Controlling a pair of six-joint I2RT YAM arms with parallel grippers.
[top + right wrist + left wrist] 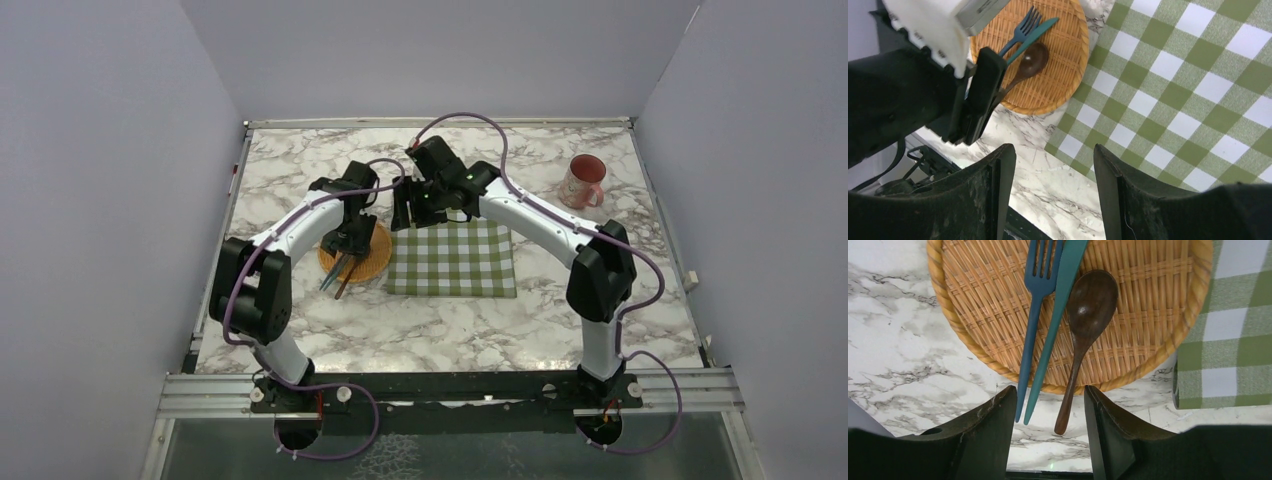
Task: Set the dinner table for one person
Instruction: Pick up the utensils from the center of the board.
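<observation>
As left tool (1050, 392) and right tool (1054, 150) hang spread, pinch the light, stiff spoon (1092, 305) by its handle at the basket's (978, 315) six-o'clock rim.

This looks like a robotics lab test cell rather than a home: plain grey walls (440, 50) box in the marble-patterned worktop (450, 330) on three sides, and a left arm (300, 225) and right arm (530, 212) trailing purple cables (460, 117) stand bolted to an aluminium rail (200, 395).
</observation>
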